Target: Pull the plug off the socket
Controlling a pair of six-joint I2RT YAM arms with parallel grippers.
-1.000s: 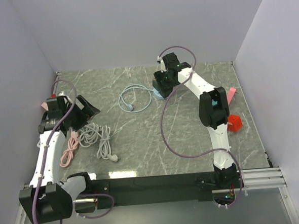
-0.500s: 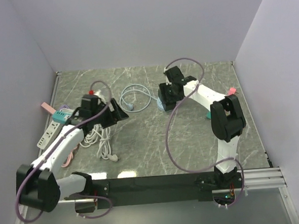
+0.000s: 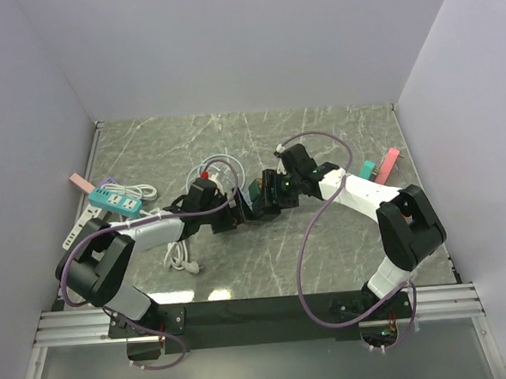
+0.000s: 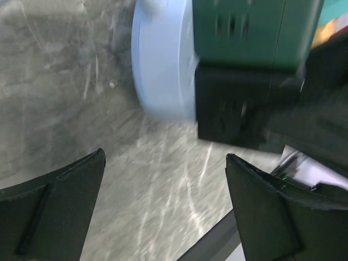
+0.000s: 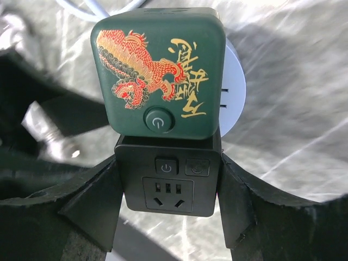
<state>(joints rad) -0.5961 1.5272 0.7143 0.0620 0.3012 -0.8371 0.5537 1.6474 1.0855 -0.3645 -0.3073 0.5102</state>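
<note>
- While the right gripper (image 5: 167,161) clamps the black block (image 5: 166,191) by its two flanks, nothing has come apart; the green block (image 5: 157,70) sits flush on the black one's end, and the pale disc (image 4: 163,60) lies flat against their back. The whole stack is near the table's (image 3: 326,254) middle, between the two grippers.
- The left gripper (image 4: 164,163) is spread wide with nothing between its fingers; it faces the stack from the left and does not touch it.
- As I judge it, the task is at the bracing stage; one gripper has its hold, the other has yet to close on its part, and the pull itself is all left to do. Which piece is the plug I cannot say for sure; the disc, with slots on its face and a cable (image 5: 103,8) nearby, reads as the socket.
- Only the right wrist view shows the grip itself, the dragon print and button on the green block, and the black block's own outlets; the left gripper is not clear in it.
- Only the left wrist view shows the stack from the side; the disc's edge meets the blocks with no gap at the seam, though blur softens it.
- Only the top view places things on the table; a teal strip (image 3: 116,199) lies near the left edge. The stack is mostly hidden there under the wrists; whether it rests on the table or is lifted I cannot tell.
</note>
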